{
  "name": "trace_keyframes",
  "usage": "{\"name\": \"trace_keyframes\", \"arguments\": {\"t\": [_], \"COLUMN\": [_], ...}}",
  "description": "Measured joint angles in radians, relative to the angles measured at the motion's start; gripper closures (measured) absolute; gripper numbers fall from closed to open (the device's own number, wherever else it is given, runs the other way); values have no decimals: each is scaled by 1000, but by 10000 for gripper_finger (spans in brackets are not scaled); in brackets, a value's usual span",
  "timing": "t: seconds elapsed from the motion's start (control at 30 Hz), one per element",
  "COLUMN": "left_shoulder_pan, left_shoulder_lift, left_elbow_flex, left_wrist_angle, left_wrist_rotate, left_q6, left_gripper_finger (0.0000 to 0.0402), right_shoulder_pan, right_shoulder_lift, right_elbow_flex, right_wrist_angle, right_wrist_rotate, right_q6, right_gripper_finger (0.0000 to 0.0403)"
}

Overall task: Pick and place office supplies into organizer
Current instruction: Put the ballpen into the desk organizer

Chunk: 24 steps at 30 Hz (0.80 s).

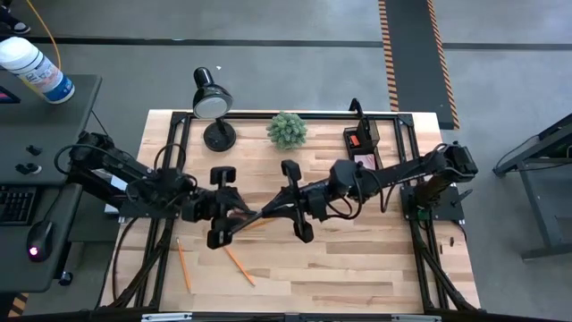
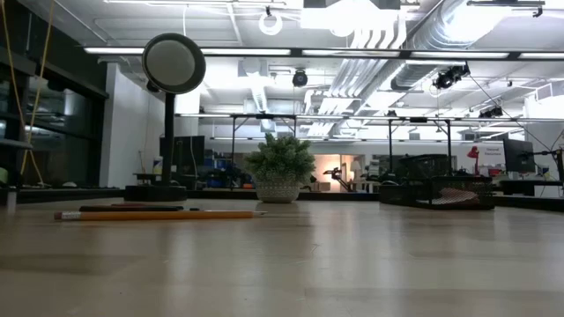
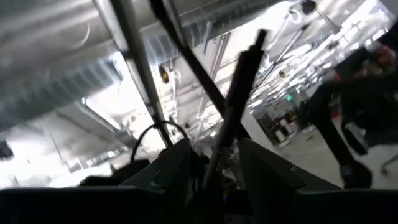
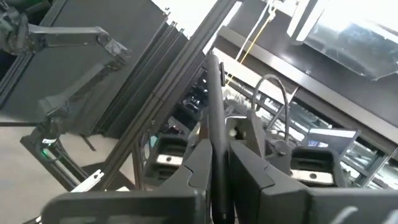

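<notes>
Both arms meet over the middle of the table [image 1: 357, 268].

The left gripper [image 3: 214, 165] is partly open, and a black pen [image 3: 239, 93] stands between its fingers [image 3: 171, 168], long axis running straight out past the fingertips. The right gripper [image 4: 217, 168] is closed on the same pen [image 4: 214, 106], which likewise runs lengthwise out from between its fingers [image 4: 255, 168]. In the high view the two grippers face each other with a thin dark stick spanning the gap.

Two orange pencils lie on the near-left part of the table: one [image 1: 183, 266] with its long axis almost near-to-far, the other [image 1: 239, 266] diagonal, far end to the left.

The organizer [image 1: 362, 143] sits at the far right of the table, beside the plant [image 1: 287, 130]. The lamp [image 1: 213, 103] stands at far left.
</notes>
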Motion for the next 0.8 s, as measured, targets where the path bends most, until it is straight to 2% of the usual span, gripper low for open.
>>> {"name": "trace_keyframes", "arguments": {"t": [0.17,0.53,0.8], "left_shoulder_pan": [1,1,1], "left_shoulder_lift": [0,0,0], "left_elbow_flex": [3,3,3], "left_wrist_angle": [-25,-19,-49], "left_wrist_rotate": [-85,-99,-99], "left_q6": [-118,-95,-68], "left_gripper_finger": [272,273,273], "right_shoulder_pan": [-12,-33,-42], "right_shoulder_lift": [14,45,55], "right_elbow_flex": [0,0,0], "right_wrist_angle": [9,25,42], "right_wrist_rotate": [-1,50,50], "right_q6": [4,6,12], "right_gripper_finger": [376,376,376]}}
